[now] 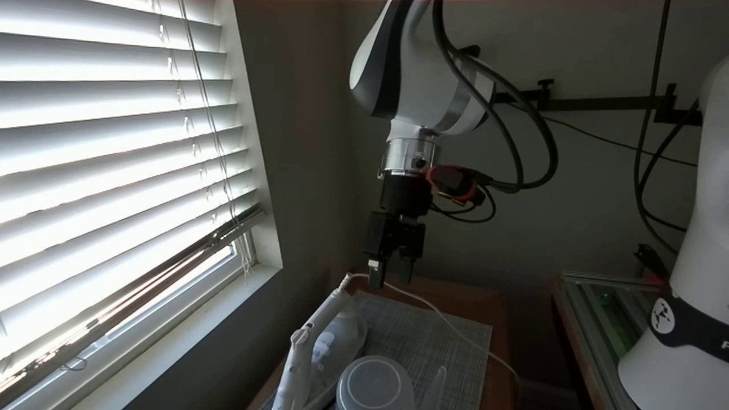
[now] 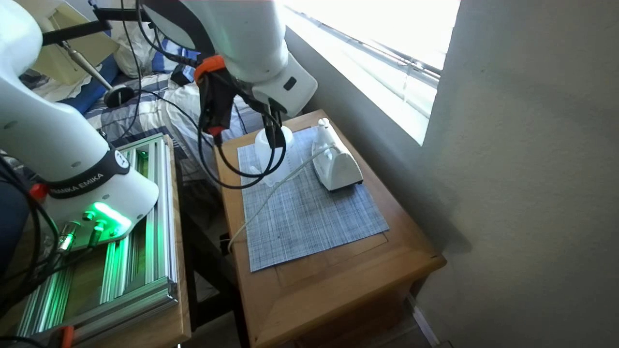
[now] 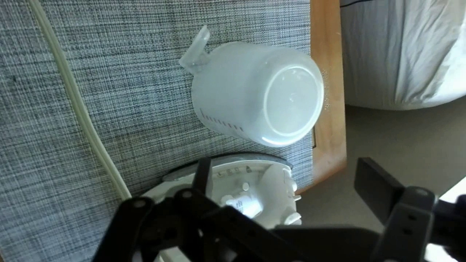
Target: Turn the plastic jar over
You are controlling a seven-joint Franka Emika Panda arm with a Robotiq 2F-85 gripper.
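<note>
The translucent whitish plastic jar [image 3: 255, 91] stands on the grey woven mat with its round, ringed base facing up, as an exterior view of the jar [image 1: 376, 384] also shows. A spout- or handle-like piece [image 3: 196, 51] sticks out near its lower end, and small measuring marks run along its side. Part of the jar [image 2: 263, 145] is hidden behind my gripper and cables in an exterior view. My gripper [image 3: 284, 162] hangs above the table, fingers wide apart with nothing between them. In an exterior view the gripper [image 1: 390, 278] is clear of the jar.
A white iron [image 2: 336, 162] stands close beside the jar on the mat [image 2: 309, 217], towards the window wall. Its pale cord [image 1: 450, 324] crosses the mat. The wooden table edge [image 3: 329, 138] lies just past the jar's base in the wrist view. A window [image 1: 114, 142] adjoins the table.
</note>
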